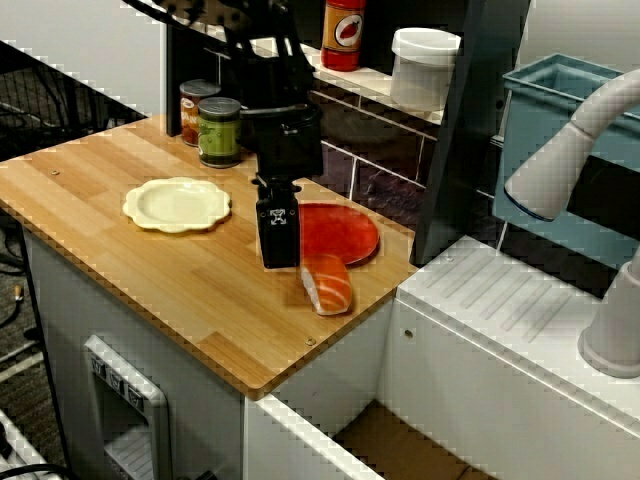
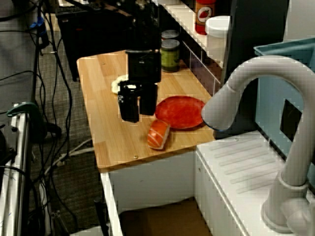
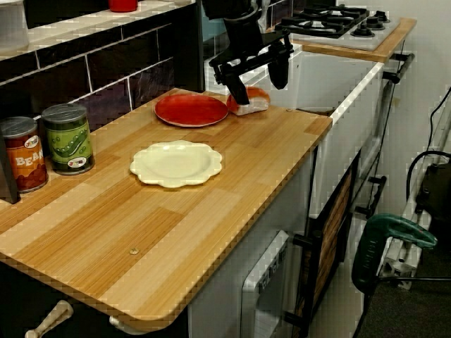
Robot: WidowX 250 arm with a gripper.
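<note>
- Pincer wide open, empty, hovering just beside the salmon sushi
- Sushi not yet gripped, lying near the table edge, beside the red plate

**A:** What sort of place is this?

**B:** A kitchen, going by the fittings. There's a wooden desk against a dark tiled wall, a white sink unit with a curved faucet, and a gas hob further along.

**A:** Someone's home?

**B:** It looks more like a mock-up in a lab. A robot arm with a black claw hangs over the desk. Loose cables trail over the floor, and a green clamp sits on a metal rail.

**A:** Any kitchenware?

**B:** A bean tin, a green tin, a cream plate and a red plate. A piece of salmon sushi lies bare on the wood.
</note>
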